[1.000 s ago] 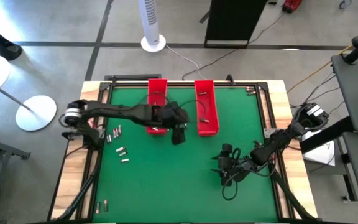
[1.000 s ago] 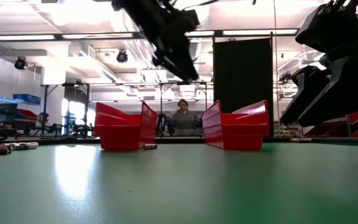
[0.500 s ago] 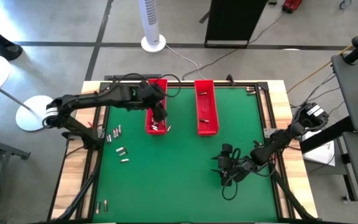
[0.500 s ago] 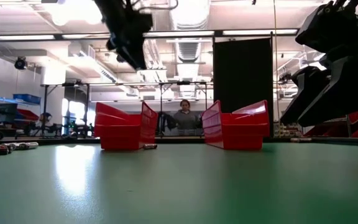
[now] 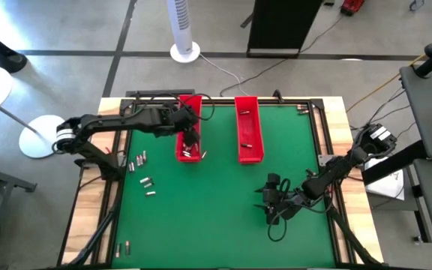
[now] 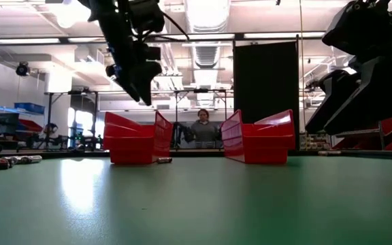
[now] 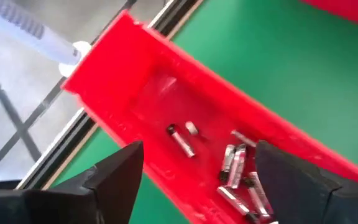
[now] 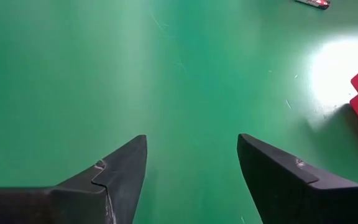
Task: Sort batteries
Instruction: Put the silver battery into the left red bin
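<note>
Green table (image 5: 216,217): batteries (image 7: 238,168) apparently lie beneath spread left tool (image 7: 194,180).

No legible text, labels, brands or numbers anywhere in these views.

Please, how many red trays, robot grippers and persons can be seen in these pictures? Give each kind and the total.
Long narrow red plastic trays: 2
Dark two-finger grippers: 2, the left gripper above the left tray, the right gripper farther right
Person in the room behind: 1
Total: 5
</note>
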`<action>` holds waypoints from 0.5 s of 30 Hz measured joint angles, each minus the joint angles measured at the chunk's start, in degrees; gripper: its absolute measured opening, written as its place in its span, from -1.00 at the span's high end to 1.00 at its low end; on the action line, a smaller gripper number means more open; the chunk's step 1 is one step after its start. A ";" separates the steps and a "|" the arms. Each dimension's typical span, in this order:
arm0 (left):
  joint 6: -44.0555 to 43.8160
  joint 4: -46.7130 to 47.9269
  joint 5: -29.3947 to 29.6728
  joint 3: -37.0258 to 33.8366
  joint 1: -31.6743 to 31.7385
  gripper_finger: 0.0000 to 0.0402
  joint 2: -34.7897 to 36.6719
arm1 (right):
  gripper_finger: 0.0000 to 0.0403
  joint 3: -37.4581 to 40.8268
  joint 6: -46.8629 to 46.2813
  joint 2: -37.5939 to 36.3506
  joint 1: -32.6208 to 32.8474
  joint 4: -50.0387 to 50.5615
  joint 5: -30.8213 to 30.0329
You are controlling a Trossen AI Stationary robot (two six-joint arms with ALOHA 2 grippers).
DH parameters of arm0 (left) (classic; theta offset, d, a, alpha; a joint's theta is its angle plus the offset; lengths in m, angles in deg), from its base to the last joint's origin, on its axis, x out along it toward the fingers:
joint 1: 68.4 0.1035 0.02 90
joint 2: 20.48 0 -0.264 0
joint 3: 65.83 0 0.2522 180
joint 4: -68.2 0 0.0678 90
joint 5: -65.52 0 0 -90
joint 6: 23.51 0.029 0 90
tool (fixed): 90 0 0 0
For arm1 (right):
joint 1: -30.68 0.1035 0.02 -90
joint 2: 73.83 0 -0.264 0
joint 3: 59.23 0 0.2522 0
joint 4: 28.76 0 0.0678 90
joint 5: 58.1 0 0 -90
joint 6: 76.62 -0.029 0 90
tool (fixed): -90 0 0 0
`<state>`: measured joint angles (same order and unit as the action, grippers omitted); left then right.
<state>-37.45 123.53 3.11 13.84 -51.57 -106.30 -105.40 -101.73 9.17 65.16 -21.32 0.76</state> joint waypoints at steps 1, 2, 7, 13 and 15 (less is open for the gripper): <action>-0.02 0.04 -1.25 0.46 -0.34 -0.44 0.00 | -0.22 0.00 0.09 0.00 0.00 0.01 -0.02; -0.10 -0.17 -3.27 1.05 -0.61 -0.45 0.00 | -0.23 0.00 0.13 0.00 0.00 0.01 -0.02; -0.16 -4.41 -10.86 4.42 -3.33 -0.47 -1.09 | -0.25 0.00 0.77 0.00 -0.14 -0.01 -0.42; -0.07 -0.40 -12.86 11.96 -5.30 -0.47 -7.87 | -0.18 -0.02 0.93 0.00 -0.39 -0.11 -0.42; 1.20 6.18 -13.20 16.82 -5.28 -0.47 -12.23 | -0.16 -0.04 0.70 0.00 -0.39 -0.12 -0.33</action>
<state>-36.25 129.71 -10.09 30.66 -56.85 -118.53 -105.44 -101.03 9.17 64.77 -21.44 0.44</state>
